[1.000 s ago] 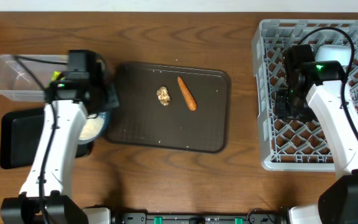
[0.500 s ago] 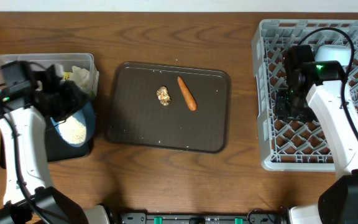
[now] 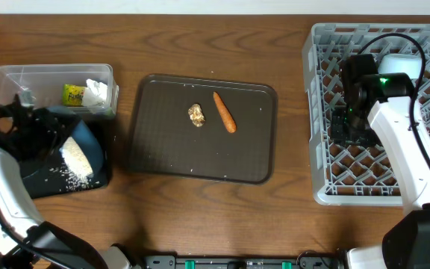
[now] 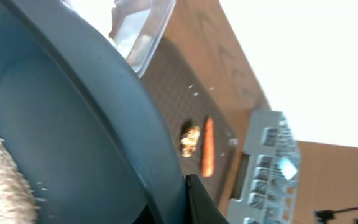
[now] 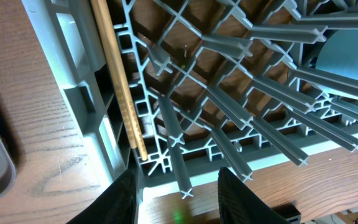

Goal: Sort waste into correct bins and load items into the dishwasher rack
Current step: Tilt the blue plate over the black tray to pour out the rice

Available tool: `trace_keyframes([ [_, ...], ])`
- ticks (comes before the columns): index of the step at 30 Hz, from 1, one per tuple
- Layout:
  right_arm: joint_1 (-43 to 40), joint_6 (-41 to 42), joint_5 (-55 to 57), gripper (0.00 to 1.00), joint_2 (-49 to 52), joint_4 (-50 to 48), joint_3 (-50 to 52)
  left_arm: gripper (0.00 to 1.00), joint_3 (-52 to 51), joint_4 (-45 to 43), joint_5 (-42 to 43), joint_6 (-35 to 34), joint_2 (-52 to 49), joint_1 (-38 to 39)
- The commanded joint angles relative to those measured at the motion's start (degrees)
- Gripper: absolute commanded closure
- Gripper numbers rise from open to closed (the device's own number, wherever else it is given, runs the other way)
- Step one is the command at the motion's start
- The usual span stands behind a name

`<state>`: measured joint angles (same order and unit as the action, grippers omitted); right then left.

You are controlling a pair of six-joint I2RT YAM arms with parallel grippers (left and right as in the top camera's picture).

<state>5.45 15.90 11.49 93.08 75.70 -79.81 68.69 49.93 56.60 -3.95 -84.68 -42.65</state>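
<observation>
Left of the brown serving tray, the left gripper is clamped on the rim of the dark blue plate-bowl, which is tipped steeply over the black tray. The rice forms a long streak slanting toward the serving tray's near-left corner, with loose grains on the black tray. Half a second earlier the bowl sat flatter and its rice was a round heap. Right of the serving tray, the right gripper hangs open and empty over the dishwasher rack, unmoved.

Plate-bowl is dark blue, rice white, carrot orange, scrap perhaps brownish.
</observation>
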Motion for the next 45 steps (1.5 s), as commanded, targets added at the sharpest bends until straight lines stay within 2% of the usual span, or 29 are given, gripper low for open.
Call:
trace_keyframes([
  [1,-0.7,-0.5,0.7,0.62,-1.0,0.2,-0.3,0.94,-1.4,0.1,7.9,1.6,-1.4,-2.3],
  [4,-0.7,-0.5,0.8,0.62,-1.0,0.2,-0.3,0.94,-2.7,-0.2,10.4,1.6,-2.6,-4.1],
  [10,-0.7,-0.5,0.8,0.62,-1.0,0.4,-0.3,0.94,-5.4,-2.9,21.7,4.0,-4.2,-7.5],
  [17,-0.7,-0.5,0.8,0.62,-1.0,0.4,-0.3,0.94,-5.4,-3.8,31.1,5.9,-4.2,-8.2],
  [31,-0.7,-0.5,0.8,0.62,-1.0,1.3,-0.3,0.94,-5.4,-3.5,31.1,5.8,-4.2,-8.2],
  [38,-0.7,-1.6,0.7,0.62,-1.0,1.6,-0.3,0.94,-5.4,-2.1,25.1,5.8,-4.2,-8.1],
  [45,-0.7,-1.6,0.7,0.62,-1.0,1.9,-0.3,0.94,-5.4,-2.0,24.5,5.8,0.3,-4.3],
])
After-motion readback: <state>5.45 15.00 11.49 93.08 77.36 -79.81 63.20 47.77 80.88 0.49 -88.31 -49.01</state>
